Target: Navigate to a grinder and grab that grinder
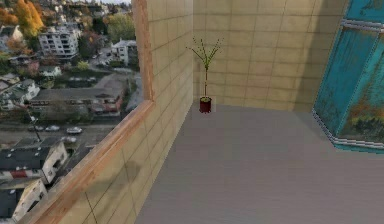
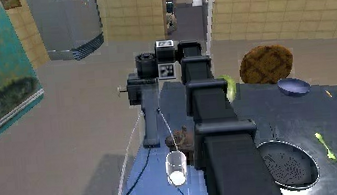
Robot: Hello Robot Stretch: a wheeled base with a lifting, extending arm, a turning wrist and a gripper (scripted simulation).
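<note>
A small brown thing [image 2: 180, 138] sits on the dark table [image 2: 278, 117] beside our arm [image 2: 213, 112], near the gripper [image 2: 135, 85]. We cannot tell whether the gripper holds anything. Grey floor [image 2: 79, 133], tan tiled walls [image 2: 270, 7].

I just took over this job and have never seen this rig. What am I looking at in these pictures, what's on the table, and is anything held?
It is a wheeled robot with one extending arm. The forward view looks ahead: a thin green plant in a dark red pot stands in the corner, near a window. The arm side view looks sideways: the dark square arm bar ends at the dark gripper. On the dark tabletop lie a blue bowl and a dark round pan, and beyond its far edge is a round brown disc; a clear glass stands beside the arm. Whether the gripper holds anything cannot be told.
</note>
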